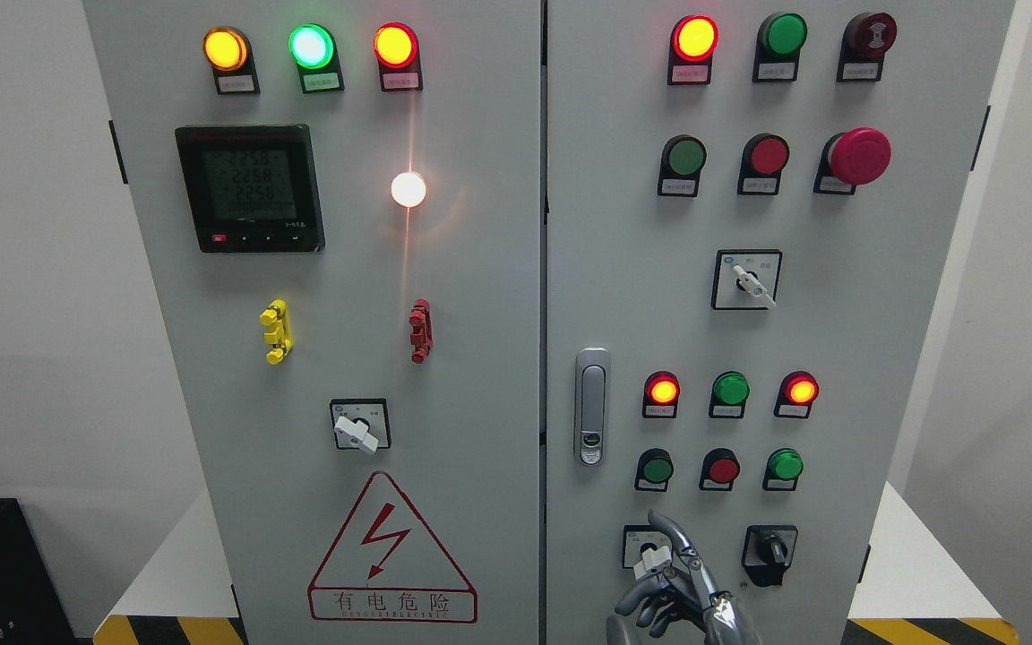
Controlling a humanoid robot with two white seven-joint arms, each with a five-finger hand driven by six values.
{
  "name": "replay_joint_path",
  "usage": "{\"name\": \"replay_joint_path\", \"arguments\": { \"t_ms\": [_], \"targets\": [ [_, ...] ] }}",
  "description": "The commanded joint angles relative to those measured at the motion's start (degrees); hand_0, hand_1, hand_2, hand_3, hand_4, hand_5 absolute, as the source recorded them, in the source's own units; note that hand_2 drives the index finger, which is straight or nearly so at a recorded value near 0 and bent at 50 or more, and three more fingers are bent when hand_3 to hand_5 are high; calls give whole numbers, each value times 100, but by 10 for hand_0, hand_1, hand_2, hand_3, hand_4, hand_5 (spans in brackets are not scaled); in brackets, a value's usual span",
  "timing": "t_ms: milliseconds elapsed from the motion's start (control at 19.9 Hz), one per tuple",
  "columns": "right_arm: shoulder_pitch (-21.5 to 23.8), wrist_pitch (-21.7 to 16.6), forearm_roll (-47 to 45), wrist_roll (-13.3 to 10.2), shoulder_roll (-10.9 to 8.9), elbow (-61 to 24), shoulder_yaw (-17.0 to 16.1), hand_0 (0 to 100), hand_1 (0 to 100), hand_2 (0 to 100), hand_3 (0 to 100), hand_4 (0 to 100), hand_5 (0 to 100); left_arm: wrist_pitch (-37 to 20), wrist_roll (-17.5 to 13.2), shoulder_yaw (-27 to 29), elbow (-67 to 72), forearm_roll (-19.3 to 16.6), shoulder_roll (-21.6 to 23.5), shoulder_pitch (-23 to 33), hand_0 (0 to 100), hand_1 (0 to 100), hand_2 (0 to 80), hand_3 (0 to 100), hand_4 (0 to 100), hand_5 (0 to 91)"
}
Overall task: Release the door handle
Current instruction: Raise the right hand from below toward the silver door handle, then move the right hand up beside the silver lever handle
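Note:
The grey door handle (591, 408) sits flush and upright on the left edge of the cabinet's right door (623, 269). Both doors look closed. My right hand (666, 578) comes up from the bottom edge, right of the middle. It is well below the handle and slightly to its right, not touching it. One finger (670, 534) points upward, the others are loosely bent, and the hand holds nothing. It hangs in front of a small white rotary switch (650, 557). My left arm does not show.
The right door carries several lit and unlit indicator lamps, a red mushroom button (858, 156), a white selector switch (752, 283) and a black selector (771, 548). The left door has a meter (250, 188), yellow (275, 331) and red (420, 331) clips and a warning triangle (391, 548).

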Motion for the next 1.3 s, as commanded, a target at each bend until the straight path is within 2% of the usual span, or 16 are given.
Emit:
{"name": "replay_joint_path", "arguments": {
  "t_ms": [0, 100, 502, 702, 953, 1254],
  "targets": [
    [-218, 66, 802, -17, 11, 117, -25, 421, 353, 0, 1000, 1000, 1000, -1, -4, 0, 0, 0, 0, 0, 120, 556, 0, 0, 0, 0],
    [-270, 172, 1004, -17, 11, 117, -16, 419, 352, 0, 1000, 1000, 1000, -1, -4, 0, 0, 0, 0, 0, 120, 556, 0, 0, 0, 0],
    [-490, 163, 2022, -26, 152, 345, -16, 414, 348, 0, 1000, 1000, 1000, -1, -4, 0, 0, 0, 0, 0, 120, 556, 0, 0, 0, 0],
    [-613, 163, 2393, -26, 319, 477, 10, 414, 347, 0, 1000, 1000, 1000, -1, -4, 0, 0, 0, 0, 0, 120, 556, 0, 0, 0, 0],
    [-798, 164, 3350, -61, 538, 714, -7, 411, 344, 0, 1000, 1000, 1000, -1, -4, 0, 0, 0, 0, 0, 120, 556, 0, 0, 0, 0],
    [-938, 163, 4036, -61, 627, 916, 11, 402, 343, 0, 1000, 1000, 1000, -1, -4, 0, 0, 0, 0, 0, 120, 556, 0, 0, 0, 0]
  ]
}}
